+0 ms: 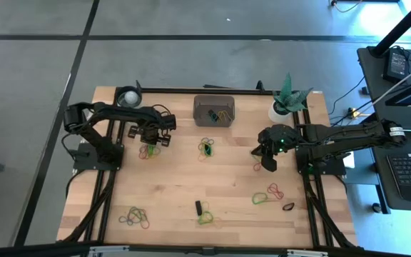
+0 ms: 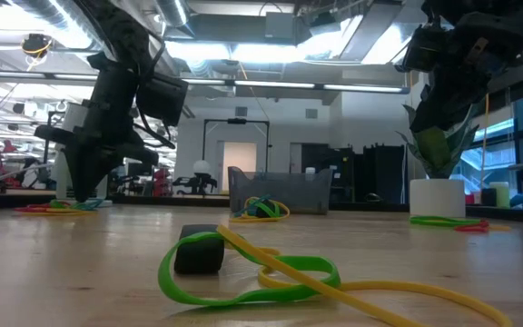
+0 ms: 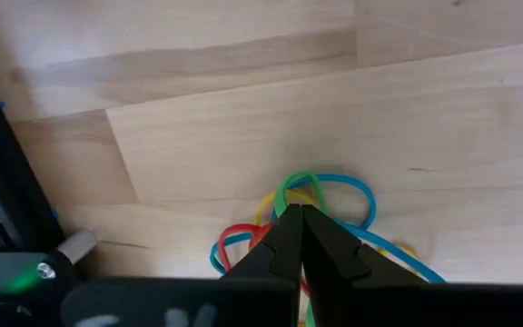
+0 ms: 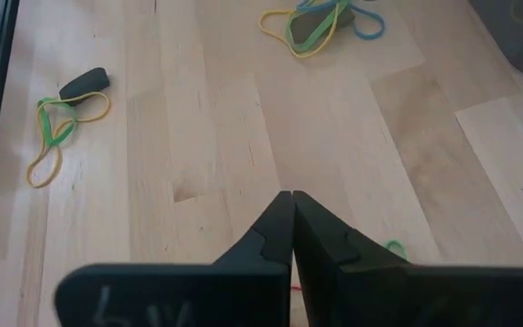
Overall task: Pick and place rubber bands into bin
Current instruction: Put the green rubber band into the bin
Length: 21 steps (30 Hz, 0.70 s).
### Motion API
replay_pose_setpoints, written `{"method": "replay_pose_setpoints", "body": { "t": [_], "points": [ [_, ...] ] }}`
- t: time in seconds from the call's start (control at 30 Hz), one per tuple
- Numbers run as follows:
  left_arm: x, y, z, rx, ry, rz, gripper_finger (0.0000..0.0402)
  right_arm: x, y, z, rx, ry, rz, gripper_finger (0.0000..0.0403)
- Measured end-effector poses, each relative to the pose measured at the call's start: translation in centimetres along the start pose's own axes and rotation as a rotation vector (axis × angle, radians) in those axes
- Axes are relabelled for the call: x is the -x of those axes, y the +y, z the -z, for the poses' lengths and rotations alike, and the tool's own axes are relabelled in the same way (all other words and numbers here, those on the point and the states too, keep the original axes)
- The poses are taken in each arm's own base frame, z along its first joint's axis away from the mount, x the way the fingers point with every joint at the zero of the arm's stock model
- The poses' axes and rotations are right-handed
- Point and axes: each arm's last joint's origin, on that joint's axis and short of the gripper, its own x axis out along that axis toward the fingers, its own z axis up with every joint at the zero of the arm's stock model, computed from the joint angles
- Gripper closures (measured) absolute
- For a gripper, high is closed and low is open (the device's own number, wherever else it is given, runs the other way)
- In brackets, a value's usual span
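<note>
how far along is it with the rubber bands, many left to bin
Early on. The bin already holds a few bands. In hand: the left gripper is shut on the rubber bands in the cluster at the table's left. Left: clusters mid-table, front left, front centre and right. The right gripper hangs shut, empty.

One bin (image 1: 213, 110), two grippers: left gripper (image 1: 150, 145), right gripper (image 1: 267, 160); about seven clusters of rubber bands (image 1: 206, 148) on table (image 1: 170, 193), single loops uncountable; one white ball (image 1: 128, 96); one potted plant (image 1: 285, 100)
</note>
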Motion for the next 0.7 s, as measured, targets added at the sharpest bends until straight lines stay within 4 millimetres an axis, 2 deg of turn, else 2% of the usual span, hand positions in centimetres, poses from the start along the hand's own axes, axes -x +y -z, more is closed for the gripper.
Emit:
{"method": "replay_pose_setpoints", "body": {
  "t": [0.7],
  "points": [
    [0.00, 0.06, -0.11, -0.043, -0.028, -0.016, 0.0397, 0.00, 0.00, -0.01, -0.002, 0.000, 0.000, 0.0391]
  ]
}}
